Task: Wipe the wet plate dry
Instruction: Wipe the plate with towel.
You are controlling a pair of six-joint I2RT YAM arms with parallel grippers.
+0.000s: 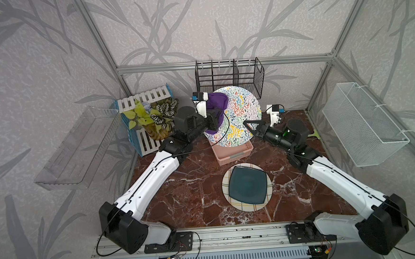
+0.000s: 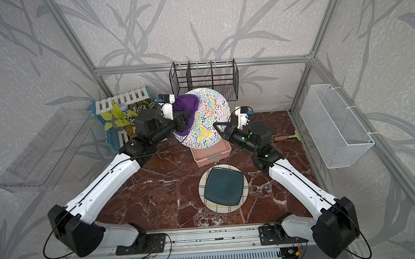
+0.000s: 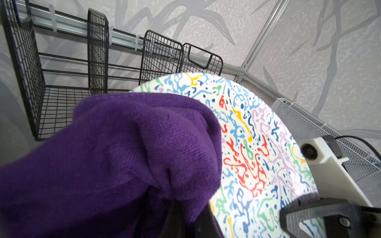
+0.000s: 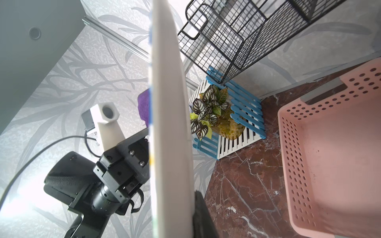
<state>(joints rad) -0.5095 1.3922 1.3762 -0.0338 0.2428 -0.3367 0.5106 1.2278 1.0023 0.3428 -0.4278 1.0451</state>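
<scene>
No legible text, labels, or numbers

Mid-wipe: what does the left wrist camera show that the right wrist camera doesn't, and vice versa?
Left wrist only: the colourful squiggle-patterned face of the plate, the purple cloth bunched large against it, and the white mesh basket.
Right wrist only: the plate's plain white back, nearly edge-on, plus the pink basket, the potted plant in its blue-and-white crate, and the marble tabletop.
Both: the plate, some purple cloth, and the black wire rack.
</scene>
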